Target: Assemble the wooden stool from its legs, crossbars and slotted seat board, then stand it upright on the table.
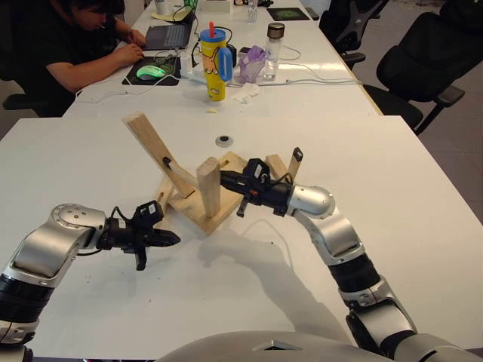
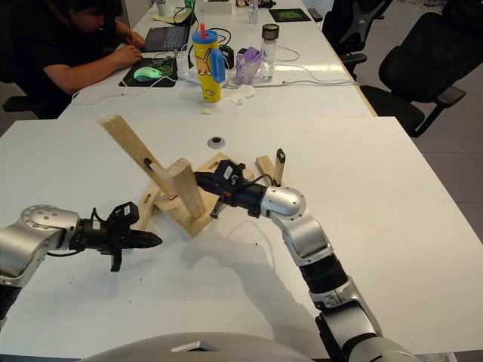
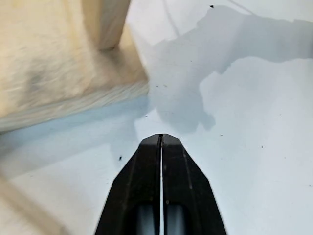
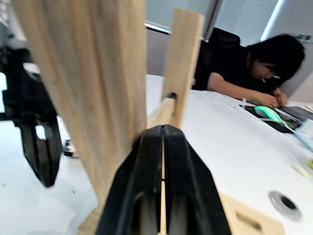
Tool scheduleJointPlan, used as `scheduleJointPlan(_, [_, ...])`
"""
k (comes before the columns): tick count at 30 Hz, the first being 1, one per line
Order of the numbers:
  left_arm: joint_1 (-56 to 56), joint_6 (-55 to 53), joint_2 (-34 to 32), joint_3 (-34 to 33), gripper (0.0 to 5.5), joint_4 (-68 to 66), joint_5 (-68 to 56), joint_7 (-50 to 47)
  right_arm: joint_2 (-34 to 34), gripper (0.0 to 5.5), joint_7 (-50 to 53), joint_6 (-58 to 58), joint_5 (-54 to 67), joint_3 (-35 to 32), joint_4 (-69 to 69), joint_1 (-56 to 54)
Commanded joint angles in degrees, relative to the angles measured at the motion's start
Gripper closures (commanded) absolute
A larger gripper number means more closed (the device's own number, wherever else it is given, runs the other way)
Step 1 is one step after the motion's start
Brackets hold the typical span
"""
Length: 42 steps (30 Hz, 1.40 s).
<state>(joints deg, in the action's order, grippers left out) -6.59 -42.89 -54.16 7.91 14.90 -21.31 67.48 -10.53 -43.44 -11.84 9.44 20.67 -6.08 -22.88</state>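
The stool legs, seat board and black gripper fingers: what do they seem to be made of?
Legs and seat board: pale, unfinished-looking wood, with visible grain and a matte surface. Left gripper fingers: smooth black, probably hard plastic, though painted metal can't be excluded.

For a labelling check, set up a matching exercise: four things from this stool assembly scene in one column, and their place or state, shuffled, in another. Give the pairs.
Things
1. seat board
2. long leg
3. left hand
4. yellow cup

Place or state
A. upright on the far table
B. tilted, rising from the board
C. lying on the near table
D. shut, empty, near the board's corner

Pairs: 1-C, 2-B, 3-D, 4-A
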Motion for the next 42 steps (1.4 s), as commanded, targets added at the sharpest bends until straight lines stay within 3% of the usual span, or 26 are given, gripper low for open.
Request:
scheduleJointPlan(1, [1.2, -0.1, -0.1, 1.1, 5.47, 0.7, 0.2, -0.8, 2.5, 5.50, 0.8, -2.4, -2.1, 4.1, -0.8, -3.0])
scheduleJointPlan(5, [0.9, 0.2, 0.9, 2.1, 5.47, 0.6, 0.3, -1.6, 3.5, 5.50, 3.6, -6.2, -4.7, 6.1, -1.0, -3.1])
scheduleJointPlan(10, [3.1, -0.1, 1.9, 3.6, 5.47, 3.0, 0.9, -3.9, -5.4, 5.50, 7.5, -8.9, -11.2, 0.8, 4.8, -3.5])
scheduleJointPlan(17, [3.2, 0.3, 3.5, 6.5, 5.47, 3.2, 4.0, -8.6, -10.6, 5.50, 5.1, -2.2, -19.4, 4.7, 21.2, -7.0])
scheduleJointPlan(22, [0.5, 2.8, 4.9, 8.0, 5.47, -0.9, 9.6, -13.6, -14.6, 5.50, -5.4, -2.2, -24.4, 11.7, 25.1, -8.6])
scheduleJointPlan(28, [-3.5, 7.8, 10.5, 10.2, 5.47, -13.2, 18.9, -24.1, -21.0, 5.50, -22.5, -8.9, -23.7, 18.3, 17.6, -5.4])
scheduleJointPlan(31, [-7.3, 9.8, 15.0, 10.9, 5.47, -18.8, 20.9, -27.6, -18.9, 5.50, -22.2, -10.7, -20.9, 17.1, 13.7, -3.2])
scheduleJointPlan(36, [-16.6, 15.9, 24.3, 12.2, 5.47, -31.2, 23.7, -31.6, -9.7, 5.50, -13.5, -13.7, -18.2, 14.9, 11.4, -1.3])
scheduleJointPlan(42, [-27.3, 26.3, 31.5, 15.1, 5.47, -51.6, 28.8, -30.8, -3.9, 5.50, -5.7, -18.4, -19.5, 15.0, 10.7, 0.4])
